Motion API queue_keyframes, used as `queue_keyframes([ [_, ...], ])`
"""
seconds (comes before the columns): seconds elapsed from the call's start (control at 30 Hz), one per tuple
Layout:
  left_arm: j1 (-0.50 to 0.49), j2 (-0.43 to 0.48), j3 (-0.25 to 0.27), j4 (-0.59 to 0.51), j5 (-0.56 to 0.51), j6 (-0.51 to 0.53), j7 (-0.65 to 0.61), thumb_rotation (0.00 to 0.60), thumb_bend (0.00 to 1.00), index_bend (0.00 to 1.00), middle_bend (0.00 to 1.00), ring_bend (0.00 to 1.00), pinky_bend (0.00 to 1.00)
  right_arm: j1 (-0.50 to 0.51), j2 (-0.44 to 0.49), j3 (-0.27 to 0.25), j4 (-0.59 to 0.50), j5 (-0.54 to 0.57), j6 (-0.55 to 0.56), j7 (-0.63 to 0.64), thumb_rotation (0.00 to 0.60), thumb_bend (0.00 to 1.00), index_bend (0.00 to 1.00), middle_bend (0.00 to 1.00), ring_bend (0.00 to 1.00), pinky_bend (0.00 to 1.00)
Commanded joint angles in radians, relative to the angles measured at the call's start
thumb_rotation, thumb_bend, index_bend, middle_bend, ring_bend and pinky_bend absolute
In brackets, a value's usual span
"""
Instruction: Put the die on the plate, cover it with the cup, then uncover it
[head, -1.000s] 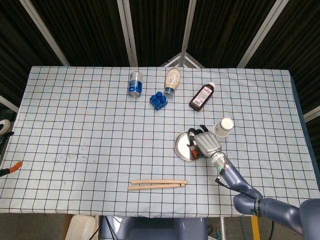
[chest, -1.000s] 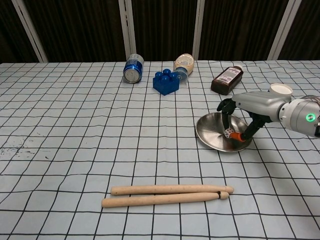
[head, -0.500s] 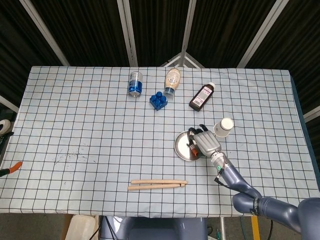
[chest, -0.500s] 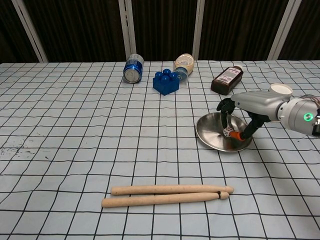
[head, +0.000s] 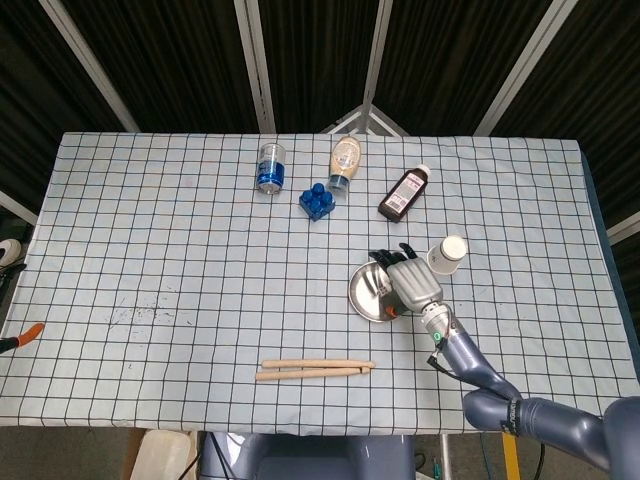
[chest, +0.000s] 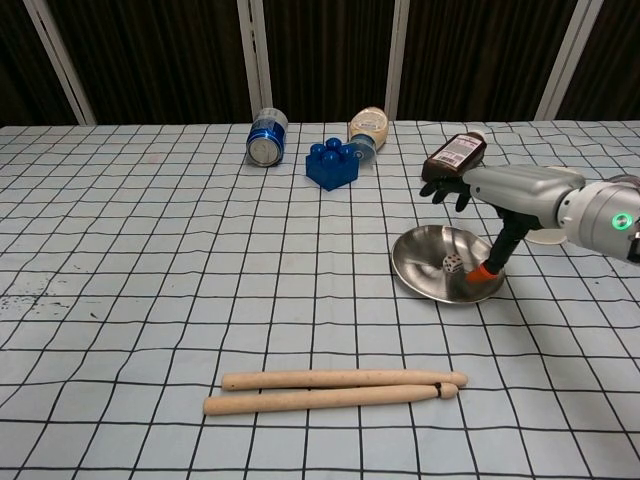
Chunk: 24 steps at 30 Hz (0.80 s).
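Note:
A small white die (chest: 453, 263) with red pips lies loose inside the round metal plate (chest: 420, 275), right of its middle. My right hand (chest: 500, 190) hovers above the plate's right side with its fingers (chest: 445, 188) spread and nothing held; the orange-tipped thumb reaches down near the plate's right rim. From the head view the right hand (head: 410, 281) covers the right part of the plate (head: 368, 291), and the white paper cup (head: 447, 254) lies just right of it. The die can just be made out there. My left hand appears only at the left edge of the head view.
At the back of the table lie a blue can (chest: 266, 137), a blue toy block (chest: 332, 164), a squeeze bottle (chest: 367, 128) and a brown bottle (chest: 455, 155). Two wooden sticks (chest: 335, 390) lie near the front edge.
My right hand has let go of the die and risen from the plate, its fingers spreading. The die now rests in the plate by itself.

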Motion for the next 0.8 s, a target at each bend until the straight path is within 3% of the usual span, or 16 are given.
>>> queue_keyframes([
  [0.03, 0.0, 0.001, 0.001, 0.0, 0.001, 0.0, -0.002, 0.6, 0.22, 0.18, 0.0, 0.0, 0.06, -0.021, 0.054, -0.009, -0.083, -0.013, 0.048, -0.037, 0.6, 0.1, 0.12, 0.17, 0.23, 0.09],
  [0.33, 0.006, 0.005, 0.01, -0.012, 0.02, 0.015, 0.001, 0.6, 0.22, 0.18, 0.0, 0.0, 0.06, -0.03, 0.151, 0.021, -0.183, 0.021, 0.099, -0.099, 0.6, 0.1, 0.12, 0.17, 0.21, 0.09],
  [0.57, 0.005, 0.002, 0.007, -0.01, 0.012, 0.01, 0.01, 0.6, 0.22, 0.18, 0.0, 0.0, 0.06, -0.018, 0.208, 0.062, -0.148, 0.082, 0.075, -0.074, 0.6, 0.1, 0.12, 0.15, 0.17, 0.09],
  [0.8, 0.007, 0.005, 0.005, -0.018, 0.003, 0.01, 0.02, 0.6, 0.22, 0.18, 0.0, 0.0, 0.06, 0.009, 0.242, 0.069, -0.055, 0.197, -0.024, -0.072, 0.6, 0.1, 0.11, 0.11, 0.12, 0.09],
])
